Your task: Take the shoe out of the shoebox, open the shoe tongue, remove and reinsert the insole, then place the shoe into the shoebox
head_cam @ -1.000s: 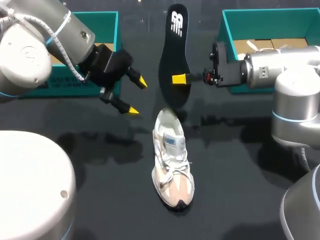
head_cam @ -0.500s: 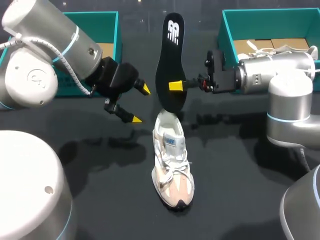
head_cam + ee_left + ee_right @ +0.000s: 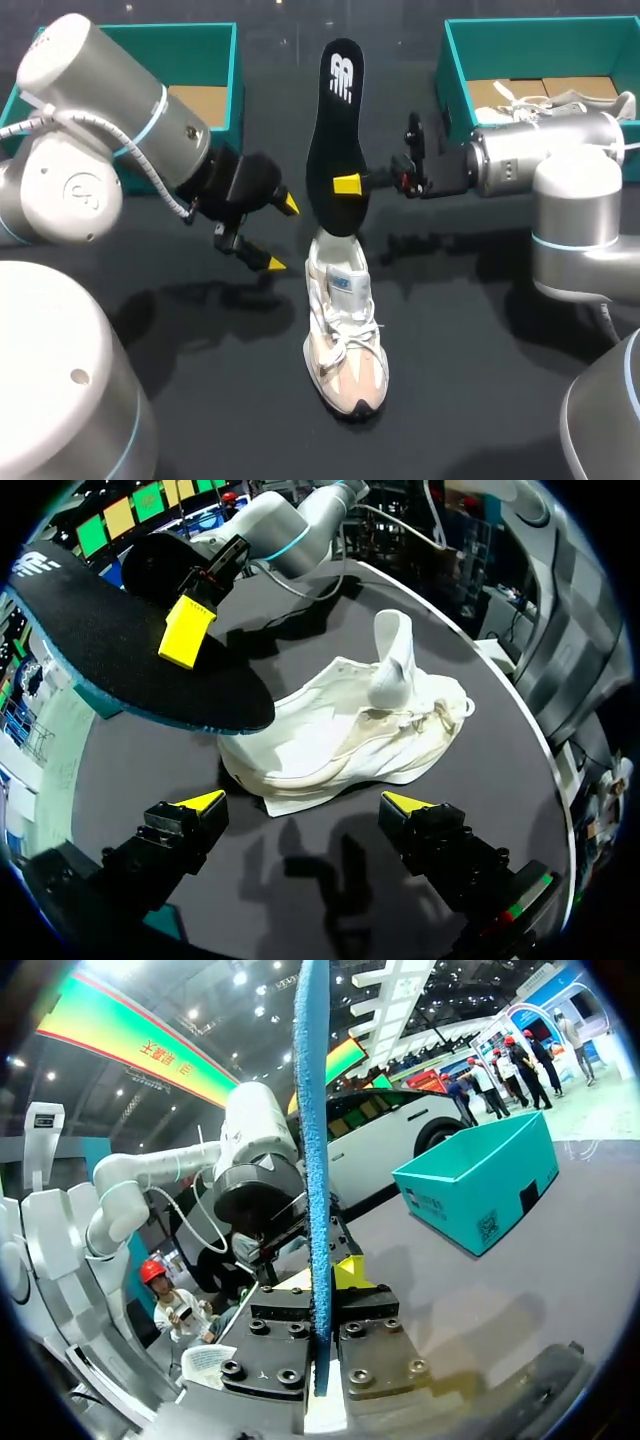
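A white and peach shoe (image 3: 345,330) lies on the black table, toe toward me, tongue raised. My right gripper (image 3: 347,184) is shut on a black insole (image 3: 335,120), holding it on edge with its lower end just above the shoe's heel opening. In the right wrist view the insole (image 3: 313,1140) runs edge-on between the fingers (image 3: 350,1272). My left gripper (image 3: 280,233) hangs open to the left of the shoe's heel. In the left wrist view the shoe (image 3: 350,735) lies just ahead of the open left gripper (image 3: 310,802), with the insole (image 3: 120,640) beside and above it.
A teal shoebox (image 3: 215,45) stands at the back left behind my left arm. A second teal box (image 3: 460,60) at the back right holds another white shoe (image 3: 590,100). The first box (image 3: 480,1180) also shows in the right wrist view.
My right gripper has carried the insole left and down, closer to the shoe's heel. My left gripper has moved down and nearer the shoe, still open.
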`<control>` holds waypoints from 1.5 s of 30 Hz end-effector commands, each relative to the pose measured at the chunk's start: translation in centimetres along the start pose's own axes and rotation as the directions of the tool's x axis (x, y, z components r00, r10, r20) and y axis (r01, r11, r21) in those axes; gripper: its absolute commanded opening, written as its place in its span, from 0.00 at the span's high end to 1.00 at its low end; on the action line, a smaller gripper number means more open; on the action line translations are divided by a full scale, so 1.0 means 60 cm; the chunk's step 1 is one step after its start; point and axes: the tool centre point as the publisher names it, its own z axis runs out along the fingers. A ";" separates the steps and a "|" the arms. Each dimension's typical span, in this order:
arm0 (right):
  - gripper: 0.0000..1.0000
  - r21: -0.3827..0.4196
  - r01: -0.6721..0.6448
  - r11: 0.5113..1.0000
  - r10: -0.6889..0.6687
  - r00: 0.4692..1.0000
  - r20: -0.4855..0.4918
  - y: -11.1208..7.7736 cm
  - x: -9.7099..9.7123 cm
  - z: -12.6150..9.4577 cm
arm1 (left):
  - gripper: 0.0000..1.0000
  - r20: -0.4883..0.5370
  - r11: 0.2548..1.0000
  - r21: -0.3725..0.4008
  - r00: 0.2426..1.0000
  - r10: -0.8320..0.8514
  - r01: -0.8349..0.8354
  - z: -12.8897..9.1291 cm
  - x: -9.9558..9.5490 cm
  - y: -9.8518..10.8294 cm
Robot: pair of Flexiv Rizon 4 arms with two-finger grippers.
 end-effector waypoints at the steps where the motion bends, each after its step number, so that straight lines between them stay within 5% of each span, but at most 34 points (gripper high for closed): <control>1: 1.00 -0.007 -0.001 1.000 0.001 1.000 -0.010 -0.011 -0.002 0.007 | 0.00 0.021 1.000 -0.008 1.000 0.002 -0.002 0.016 0.012 0.008; 45: 1.00 0.006 0.040 0.999 -0.039 0.996 -0.079 -0.035 -0.008 0.028 | 0.00 0.057 0.999 -0.049 0.998 -0.008 0.010 0.069 0.027 0.030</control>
